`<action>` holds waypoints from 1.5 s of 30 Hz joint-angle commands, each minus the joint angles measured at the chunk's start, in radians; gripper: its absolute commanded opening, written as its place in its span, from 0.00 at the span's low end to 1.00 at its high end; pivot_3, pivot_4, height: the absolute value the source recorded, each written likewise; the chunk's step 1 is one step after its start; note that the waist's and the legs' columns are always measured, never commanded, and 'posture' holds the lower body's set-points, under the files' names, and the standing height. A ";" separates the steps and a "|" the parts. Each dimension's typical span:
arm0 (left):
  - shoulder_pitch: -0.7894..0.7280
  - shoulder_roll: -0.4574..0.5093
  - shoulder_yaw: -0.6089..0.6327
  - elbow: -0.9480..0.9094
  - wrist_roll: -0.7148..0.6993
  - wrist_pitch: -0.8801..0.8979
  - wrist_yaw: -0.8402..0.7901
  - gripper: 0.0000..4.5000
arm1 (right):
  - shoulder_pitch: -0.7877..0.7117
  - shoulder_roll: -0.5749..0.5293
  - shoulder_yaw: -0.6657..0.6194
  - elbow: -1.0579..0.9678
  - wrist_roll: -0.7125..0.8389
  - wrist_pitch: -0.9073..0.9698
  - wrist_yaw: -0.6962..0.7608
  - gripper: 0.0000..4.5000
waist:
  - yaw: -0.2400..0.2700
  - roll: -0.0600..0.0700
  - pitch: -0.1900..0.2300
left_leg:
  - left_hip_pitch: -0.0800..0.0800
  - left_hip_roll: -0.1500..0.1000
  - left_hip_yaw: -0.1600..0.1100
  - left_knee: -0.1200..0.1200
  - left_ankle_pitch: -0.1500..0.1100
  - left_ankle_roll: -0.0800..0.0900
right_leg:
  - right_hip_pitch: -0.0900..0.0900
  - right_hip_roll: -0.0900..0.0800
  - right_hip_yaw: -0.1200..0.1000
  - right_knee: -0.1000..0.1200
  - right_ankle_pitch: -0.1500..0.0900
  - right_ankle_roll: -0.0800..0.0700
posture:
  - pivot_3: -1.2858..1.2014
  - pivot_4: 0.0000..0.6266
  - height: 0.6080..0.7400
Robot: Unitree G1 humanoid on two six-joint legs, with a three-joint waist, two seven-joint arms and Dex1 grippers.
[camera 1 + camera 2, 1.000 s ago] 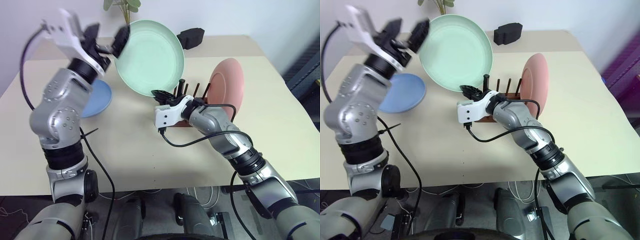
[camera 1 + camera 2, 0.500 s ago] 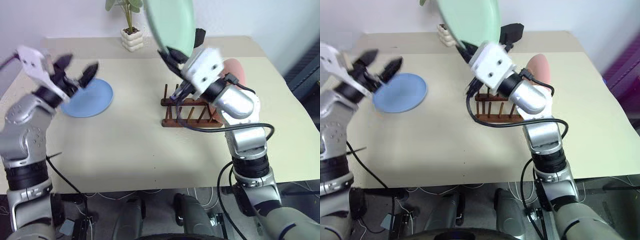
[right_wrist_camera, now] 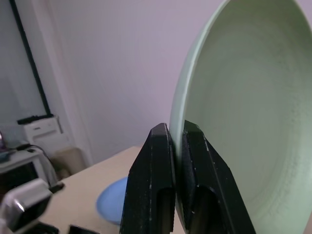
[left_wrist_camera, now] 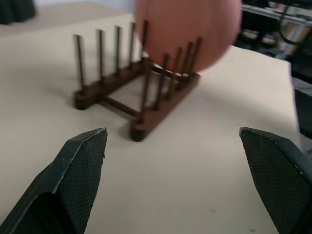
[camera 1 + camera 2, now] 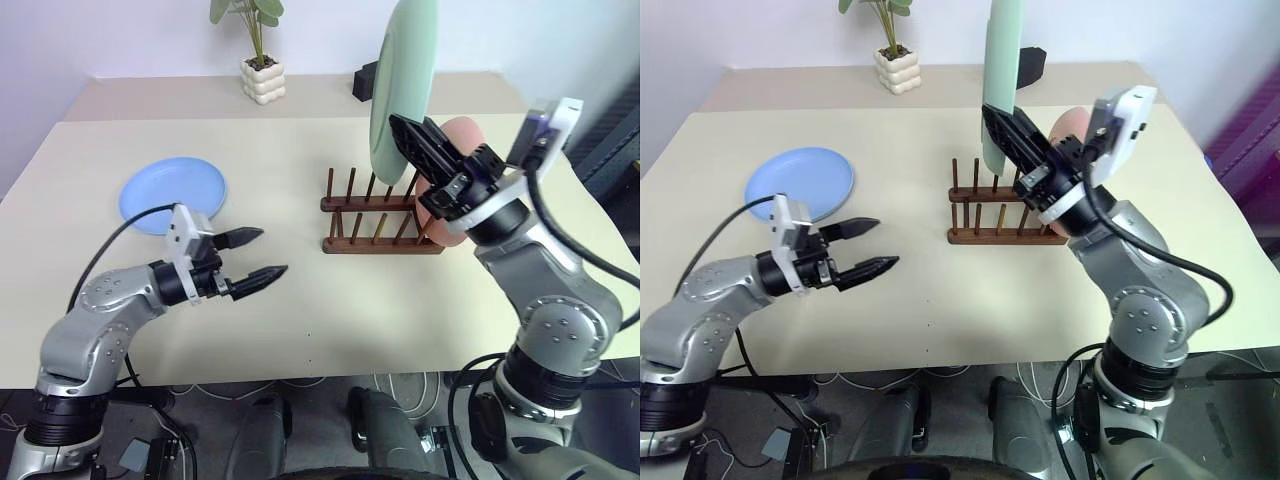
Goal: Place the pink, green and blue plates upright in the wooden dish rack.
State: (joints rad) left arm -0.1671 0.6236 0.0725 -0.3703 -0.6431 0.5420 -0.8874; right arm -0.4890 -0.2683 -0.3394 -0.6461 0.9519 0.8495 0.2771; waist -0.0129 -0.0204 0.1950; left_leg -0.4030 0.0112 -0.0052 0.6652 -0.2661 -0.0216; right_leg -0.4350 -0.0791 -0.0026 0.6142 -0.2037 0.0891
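Nearest the camera, the left gripper (image 5: 255, 255) hovered low over the bare tabletop (image 5: 300, 300) with its jaws spread wide and empty, pointing toward the rack. Farther back on that side, the blue plate (image 5: 173, 194) lay flat on the tabletop, behind and to the left of those jaws and nearer to the left arm than to the right. At mid-depth stood the wooden dish rack (image 5: 378, 215), its long axis running left to right, with the pink plate (image 5: 452, 180) upright in its right-hand end. The right gripper (image 5: 418, 145) was clamped on the lower rim of the green plate (image 5: 402, 85), which it held on edge above the rack, its face roughly parallel to the pink plate. The free slots lay directly beneath and slightly left of the green plate, so lowering it called for a mostly downward move by the right arm. A potted plant (image 5: 256, 50) and a black block (image 5: 364, 82) stood at the far edge.
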 commanded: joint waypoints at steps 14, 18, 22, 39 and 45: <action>-0.006 -0.053 -0.101 -0.067 0.037 -0.045 0.005 0.99 | 0.024 -0.190 -0.023 0.084 0.224 0.016 -0.090 0.00 | 0.000 0.000 0.000 | 0.000 0.000 0.000 0.000 0.000 0.000 | 0.000 0.001 0.000 -0.001 0.000 0.000 | 0.52 0.24 1.00; -0.003 -0.058 -0.101 -0.067 0.040 -0.051 0.004 0.99 | 0.018 -0.201 -0.011 0.102 0.240 0.013 -0.095 0.00 | 0.000 0.000 0.000 | 0.000 0.000 0.000 0.000 0.000 0.000 | 0.000 0.001 0.000 -0.001 0.000 0.000 | 0.52 0.24 1.00; 0.001 -0.063 -0.100 -0.069 0.041 -0.053 0.002 0.99 | 0.021 -0.214 0.003 0.126 0.248 0.024 -0.098 0.00 | 0.000 0.000 0.000 | 0.000 0.000 0.000 0.000 0.000 0.000 | 0.000 0.001 0.001 -0.001 0.000 0.000 | 0.52 0.24 1.00; 0.008 -0.065 -0.104 -0.060 0.051 -0.067 0.000 0.99 | 0.008 -0.298 0.005 0.247 0.332 0.063 -0.091 0.00 | 0.001 0.000 0.000 | -0.001 0.000 0.000 0.000 0.000 0.000 | 0.000 0.001 0.000 -0.001 0.000 0.000 | 0.52 0.24 1.00; 0.011 -0.065 -0.102 -0.059 0.054 -0.070 0.001 1.00 | 0.006 -0.305 0.005 0.274 0.343 0.060 -0.088 0.16 | 0.001 0.000 0.000 | -0.001 0.000 0.000 0.000 0.000 0.000 | 0.000 0.001 0.000 -0.001 0.000 0.000 | 0.52 0.24 1.00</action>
State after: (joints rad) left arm -0.1590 0.5593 -0.0267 -0.4049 -0.5903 0.4916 -0.8835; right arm -0.4557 -0.5616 -0.3174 -0.3647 1.2740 0.9185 0.1859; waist -0.0116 -0.0202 0.1949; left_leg -0.4037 0.0114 -0.0054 0.6655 -0.2661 -0.0213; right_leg -0.4351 -0.0778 -0.0021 0.6131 -0.2038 0.0890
